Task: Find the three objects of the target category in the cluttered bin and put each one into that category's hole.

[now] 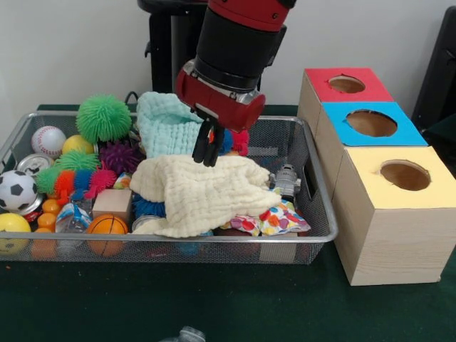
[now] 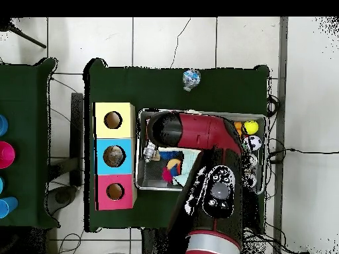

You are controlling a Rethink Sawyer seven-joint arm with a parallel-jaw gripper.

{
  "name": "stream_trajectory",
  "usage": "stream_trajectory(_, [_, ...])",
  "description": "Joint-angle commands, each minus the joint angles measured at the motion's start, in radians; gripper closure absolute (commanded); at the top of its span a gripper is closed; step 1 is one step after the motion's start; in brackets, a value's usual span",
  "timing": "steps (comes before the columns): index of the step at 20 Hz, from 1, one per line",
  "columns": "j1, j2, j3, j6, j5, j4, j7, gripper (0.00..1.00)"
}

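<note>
Wire mesh bin [image 1: 313, 167] set on dark green table [image 1: 214, 306], toward the end away from the boxes. Gripper [image 1: 208, 151] hanging low over bin centre, black fingers [image 1: 211, 146] pressed together, pinching nothing, tips just at cream cloth [image 1: 203, 192]. Mint knitted cloth [image 1: 167, 122] behind it, against bin's far wall. Small grey toy robot [image 1: 286, 178] standing beside cream cloth, in bin end nearest the boxes; patterned fabric [image 1: 274, 219] in front of it. A see-through bottle [image 1: 71, 217] lying near bin's front wall at opposite end, between small wooden block [image 1: 112, 203] and orange balls [image 1: 48, 212]. Another bottle [image 2: 191, 79] outside the bin, on table near the edge facing away from the robot. Blue-faced box hole [image 1: 371, 123] in middle box, between red-faced [image 1: 347, 84] and yellow-faced [image 1: 405, 174] boxes. Green spiky ball [image 1: 104, 117], baseball [image 1: 48, 140], small soccer ball [image 1: 16, 190], mini basketball [image 1: 107, 226] crowded at far end.
</note>
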Motion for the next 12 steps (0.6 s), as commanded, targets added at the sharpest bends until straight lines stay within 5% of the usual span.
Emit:
stream_trajectory(1, [-0.035, 0.02, -0.01, 0.034, -0.044, 0.009, 0.045, 1.0])
stream_trajectory(12, [-0.072, 0.002, 0.06, -0.07, -0.006, -0.019, 0.035, 1.0])
